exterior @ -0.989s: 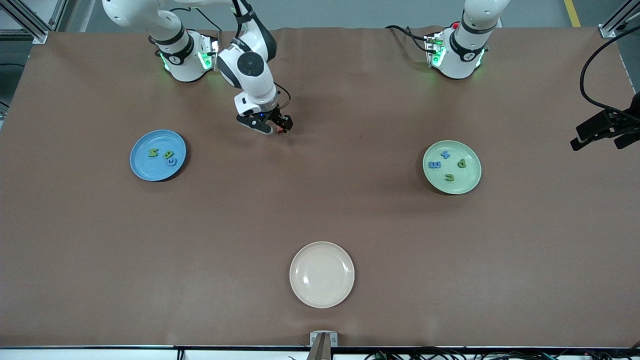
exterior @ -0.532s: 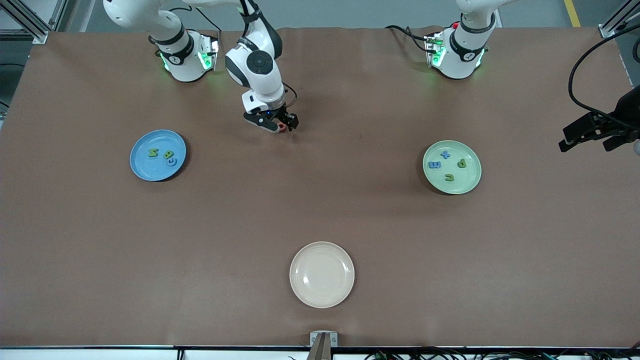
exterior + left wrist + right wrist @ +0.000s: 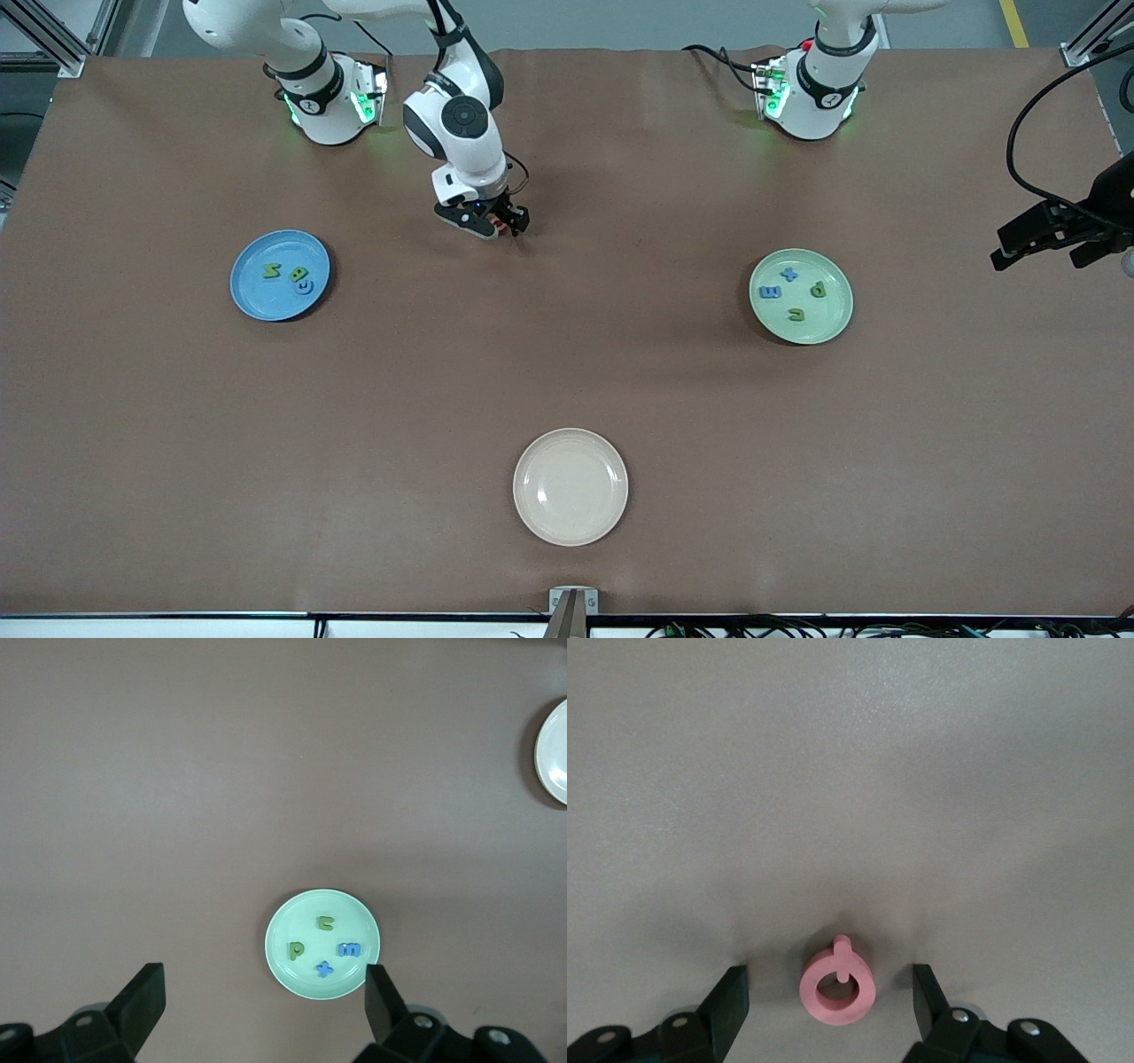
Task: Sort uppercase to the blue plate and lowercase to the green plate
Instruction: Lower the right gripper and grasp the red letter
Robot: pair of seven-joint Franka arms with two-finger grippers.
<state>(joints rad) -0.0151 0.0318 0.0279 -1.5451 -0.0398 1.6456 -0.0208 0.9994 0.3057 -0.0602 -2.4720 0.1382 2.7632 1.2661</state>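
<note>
The red round uppercase letter (image 3: 837, 988) lies flat on the brown table between the two plates. My right gripper (image 3: 831, 1005) (image 3: 490, 221) is down around it, open, one finger on each side and a gap to both. The blue plate (image 3: 257, 297) holds three uppercase letters: green zigzag (image 3: 271, 271), green B (image 3: 299, 273) and blue round one (image 3: 304, 286). The green plate (image 3: 828, 323) (image 3: 288, 921) holds several lowercase letters: blue m (image 3: 349, 949), blue cross (image 3: 325, 970), green p (image 3: 296, 950) and green arch (image 3: 326, 922). My left gripper (image 3: 1054, 237) (image 3: 264, 1005) hangs open and empty, high over the left arm's end of the table.
A cream plate (image 3: 570, 523) with nothing in it sits near the front edge, nearer to the camera than both other plates. Both arm bases stand along the table's back edge. A black cable (image 3: 1041, 106) loops above the left gripper.
My right gripper has shifted slightly and settled lower around the red letter, and its fingers have narrowed. The left gripper drifted a little inward early on, then held still.
</note>
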